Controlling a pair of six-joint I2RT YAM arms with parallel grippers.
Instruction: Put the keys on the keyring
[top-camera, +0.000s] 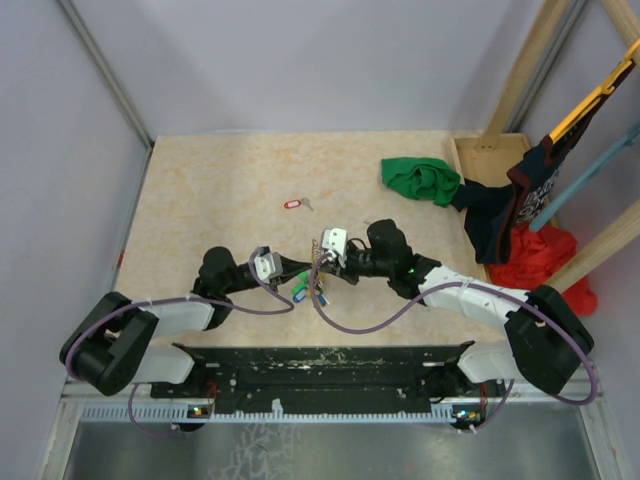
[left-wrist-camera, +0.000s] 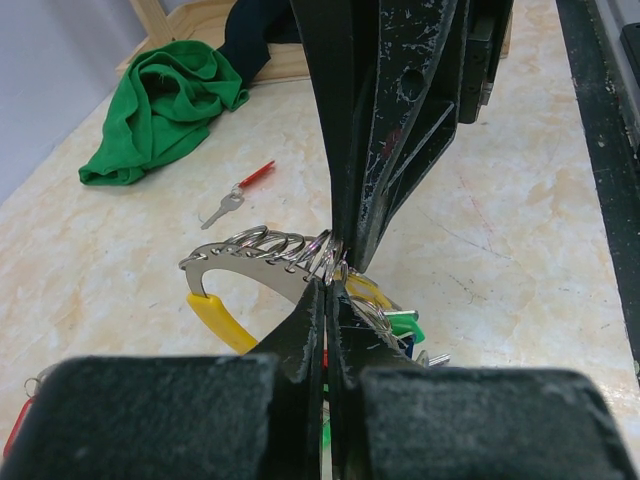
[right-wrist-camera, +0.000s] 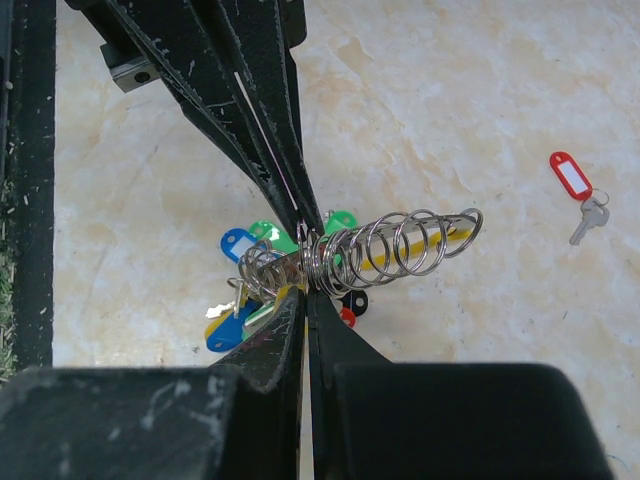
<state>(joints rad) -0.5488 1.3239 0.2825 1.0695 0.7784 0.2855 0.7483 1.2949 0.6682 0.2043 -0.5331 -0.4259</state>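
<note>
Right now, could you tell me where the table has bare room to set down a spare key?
The table is bare at far left, between the left wall and the red-tagged key. It is crowded in the near middle around the keyring, and in the far-right corner with the green cloth.

Red-tagged key (top-camera: 292, 204): alone on the counter (top-camera: 200, 200)
Green cloth (top-camera: 420, 180): crumpled, far right
Dark garment (top-camera: 490, 218): touching the green cloth
Red cloth (top-camera: 542, 266): right edge

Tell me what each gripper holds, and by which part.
The left gripper and right gripper both pinch the keyring by its thin metal band, at nearly one spot.
</note>
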